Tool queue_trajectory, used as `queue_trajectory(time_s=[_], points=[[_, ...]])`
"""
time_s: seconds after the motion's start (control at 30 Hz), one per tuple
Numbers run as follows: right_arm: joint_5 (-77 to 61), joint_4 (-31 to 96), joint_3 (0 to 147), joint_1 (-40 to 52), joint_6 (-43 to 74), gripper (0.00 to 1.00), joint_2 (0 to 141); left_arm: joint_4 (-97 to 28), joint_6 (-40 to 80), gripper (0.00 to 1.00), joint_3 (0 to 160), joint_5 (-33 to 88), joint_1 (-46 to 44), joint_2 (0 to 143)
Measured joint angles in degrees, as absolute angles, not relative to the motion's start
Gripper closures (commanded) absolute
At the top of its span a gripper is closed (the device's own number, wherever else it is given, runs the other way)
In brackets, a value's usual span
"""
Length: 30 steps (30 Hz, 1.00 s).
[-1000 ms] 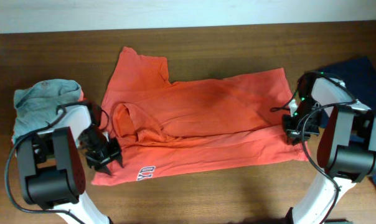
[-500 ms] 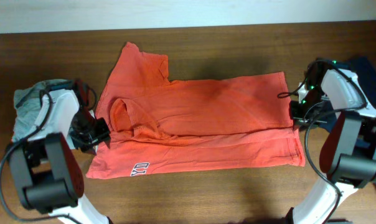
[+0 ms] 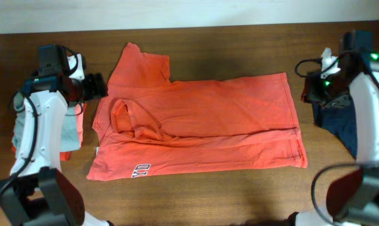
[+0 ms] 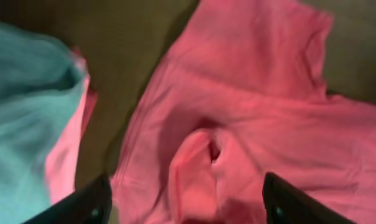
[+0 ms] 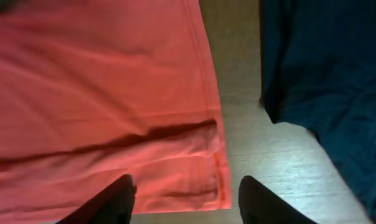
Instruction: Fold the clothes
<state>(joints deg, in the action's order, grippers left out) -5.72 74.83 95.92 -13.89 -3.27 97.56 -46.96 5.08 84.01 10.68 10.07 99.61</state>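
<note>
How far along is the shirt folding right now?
Early. The orange T-shirt lies flat with one lengthwise fold laid across it. Nothing is in hand: the left gripper and right gripper are open, clear of the cloth. Left to do: its sleeve sticks out at the top, more folds are needed, and the navy shirt and grey shirt wait at the sides.

I see the orange-red cotton T-shirt (image 3: 208, 116) lying flat across the middle of the table. Its near long edge is folded over, with the neckline (image 3: 123, 116) at the left and the hem at the right. One short sleeve (image 3: 142, 63) sticks out toward the far side. White-and-navy lettering (image 3: 142, 169) shows at the near left corner. A crumpled light grey T-shirt (image 3: 70, 125) lies just beside it on the left, over another orange garment (image 3: 67, 154). A bunched dark navy T-shirt (image 3: 343, 122) sits just off the hem.
</note>
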Motion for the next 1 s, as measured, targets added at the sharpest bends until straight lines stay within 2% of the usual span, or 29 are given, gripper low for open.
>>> queue_trajectory(time_s=[0.17,0.53,0.83,0.9,0.97,1.0], points=[[-7.2,76.5,96.1,-13.9,-3.2,0.4,95.4,-45.7,1.4,0.23,88.6,14.9,10.0,108.2],[-7.9,77.8,96.1,-13.9,-3.2,0.4,95.4,-53.8,-4.2,0.23,116.2,17.1,9.9,132.0],[-8.1,77.9,96.1,-13.9,-3.2,0.4,95.4,-52.5,-7.7,0.23,118.8,17.7,8.2,140.9],[-8.1,78.0,96.1,-13.9,-3.2,0.4,95.4,-52.2,-7.9,0.26,119.0,17.6,7.9,141.1],[-8.1,78.0,96.1,-13.9,-3.2,0.4,95.4,-52.0,-8.2,0.37,119.0,17.6,7.6,141.2],[-8.1,78.0,96.1,-13.9,-3.3,0.4,95.4,-52.0,-8.4,0.47,119.0,17.6,7.6,141.3]])
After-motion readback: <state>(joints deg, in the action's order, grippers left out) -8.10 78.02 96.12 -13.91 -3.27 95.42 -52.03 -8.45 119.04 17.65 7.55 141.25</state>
